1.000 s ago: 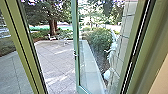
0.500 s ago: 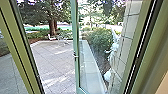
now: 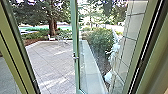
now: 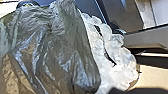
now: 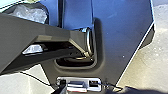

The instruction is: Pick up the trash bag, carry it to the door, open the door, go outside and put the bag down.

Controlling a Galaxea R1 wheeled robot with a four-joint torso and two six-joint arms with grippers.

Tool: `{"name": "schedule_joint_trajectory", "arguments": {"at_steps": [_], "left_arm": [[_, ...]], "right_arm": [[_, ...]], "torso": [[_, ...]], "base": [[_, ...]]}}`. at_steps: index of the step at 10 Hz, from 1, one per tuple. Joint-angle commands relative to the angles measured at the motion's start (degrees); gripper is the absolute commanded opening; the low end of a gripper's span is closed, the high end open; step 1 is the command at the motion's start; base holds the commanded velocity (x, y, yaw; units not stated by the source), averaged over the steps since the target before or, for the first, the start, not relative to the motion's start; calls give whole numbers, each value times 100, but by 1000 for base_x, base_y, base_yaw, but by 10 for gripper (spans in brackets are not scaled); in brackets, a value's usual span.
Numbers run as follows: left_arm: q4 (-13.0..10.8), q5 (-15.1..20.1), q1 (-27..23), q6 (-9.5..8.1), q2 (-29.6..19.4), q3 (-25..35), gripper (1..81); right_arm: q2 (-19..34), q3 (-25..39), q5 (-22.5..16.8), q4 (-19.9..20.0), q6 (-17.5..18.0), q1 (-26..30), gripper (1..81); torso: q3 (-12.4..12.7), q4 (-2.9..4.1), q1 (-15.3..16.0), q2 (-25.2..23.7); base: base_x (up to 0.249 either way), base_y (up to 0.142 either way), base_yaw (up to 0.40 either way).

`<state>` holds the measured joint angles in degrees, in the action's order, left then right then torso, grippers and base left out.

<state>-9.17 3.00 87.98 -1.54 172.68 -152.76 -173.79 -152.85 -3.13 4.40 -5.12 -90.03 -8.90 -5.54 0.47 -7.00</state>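
— How many bags are you counting?
— One dark bag, lying beside the left fingers. Whether they are clamping it or standing apart I cannot tell, and the same goes for the right fingers.
— And the clear plastic?
— It is bunching along one edge of the bag, touching it.
— Which way is the bag pointing?
— It is narrowing at one end and broadening toward the other; its long axis seems to be running between them, though the view is poor.
— The way out?
— One glazed door is standing open, with one handle sitting at its free edge. Between that edge and the left-hand frame, open paving is stretching away; one bush is showing through the glass.
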Motion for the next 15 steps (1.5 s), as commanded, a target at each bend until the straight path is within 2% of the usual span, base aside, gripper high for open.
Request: {"name": "schedule_joint_trajectory", "arguments": {"at_steps": [1, 15], "left_arm": [[-15, 333, -241, 22, -14, 18, 10], [-32, 333, -241, 22, -5, 18, 10]], "right_arm": [[-27, 10, -381, -9, -24, 200, 811], [-44, 1, -389, -27, -24, 200, 811]], "torso": [[0, 0, 0, 0], [0, 0, 4, 2]], "base": [[92, 0, 0], [91, 0, 0]]}}
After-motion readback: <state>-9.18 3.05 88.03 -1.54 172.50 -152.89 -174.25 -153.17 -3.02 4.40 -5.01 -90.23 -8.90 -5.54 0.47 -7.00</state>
